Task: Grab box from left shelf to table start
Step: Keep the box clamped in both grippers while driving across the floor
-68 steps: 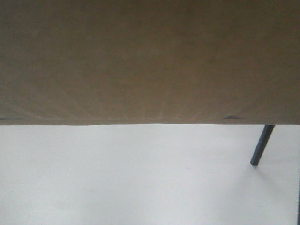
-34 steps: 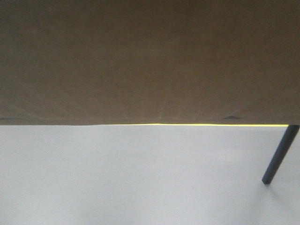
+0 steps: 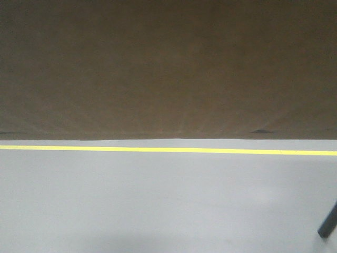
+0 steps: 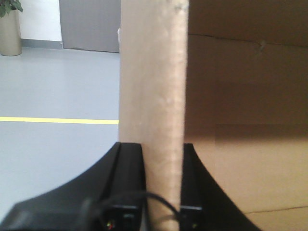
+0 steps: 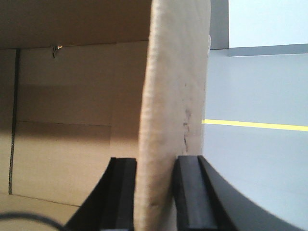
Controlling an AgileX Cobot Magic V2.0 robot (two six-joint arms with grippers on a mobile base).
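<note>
Over the grey floor (image 3: 168, 200), left gripper (image 4: 161, 156) and right gripper (image 5: 156, 166) each clamp the box (image 3: 168, 68).

Cropped by the top, left and right edges of the front view: the box (image 3: 168, 68), only a dim, soft-focus brown face. Cut off at the lower right corner: a dark pole (image 3: 327, 226), just its lower end showing. Blurred and cropped along the bottom edge of the wrist views: the left claw (image 4: 161, 147) and right claw (image 5: 156, 161), each pinching a box wall, itself cropped at the top. Half cut at the top left corner: a potted plant (image 4: 9, 24).
</note>
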